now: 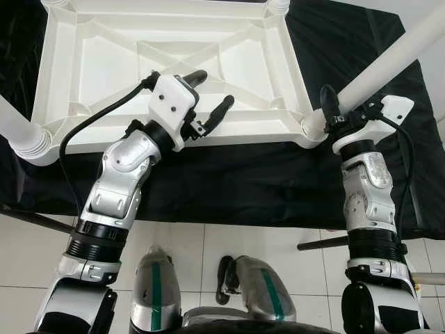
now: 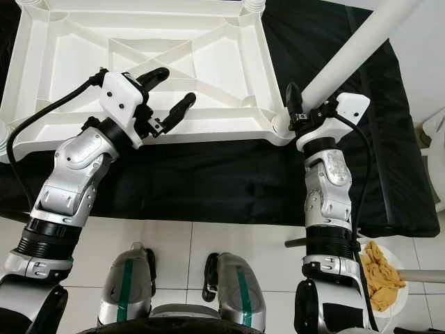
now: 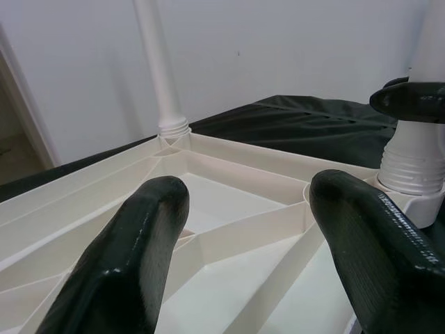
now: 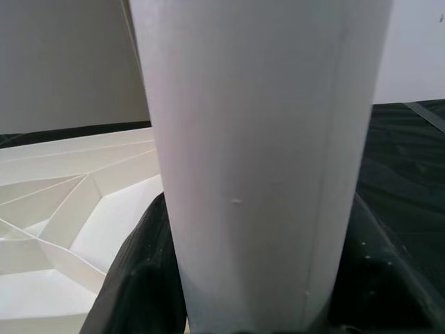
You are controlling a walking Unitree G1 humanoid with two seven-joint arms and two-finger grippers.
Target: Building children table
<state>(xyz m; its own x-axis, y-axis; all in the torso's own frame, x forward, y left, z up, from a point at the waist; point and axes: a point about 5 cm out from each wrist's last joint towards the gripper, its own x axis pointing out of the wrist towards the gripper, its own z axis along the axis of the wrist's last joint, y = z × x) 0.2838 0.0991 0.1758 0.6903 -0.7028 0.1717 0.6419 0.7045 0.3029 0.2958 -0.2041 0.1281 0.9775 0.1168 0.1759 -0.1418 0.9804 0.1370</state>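
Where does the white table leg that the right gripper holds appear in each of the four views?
Left eye view: white table leg, upper right, rising from the near right corner socket.
Right eye view: upper right.
Left wrist view: far right edge, its ribbed base.
Right wrist view: centre, between the black fingers.
Shared landmark: white tabletop underside.

The white leg (image 1: 389, 59) in the right hand (image 2: 306, 111) runs out past the head view's upper edge, so its far end cannot be seen. The upturned tabletop (image 1: 174, 62) loses its far corners to that edge. The left near leg (image 1: 21, 132) is cut off at the side.
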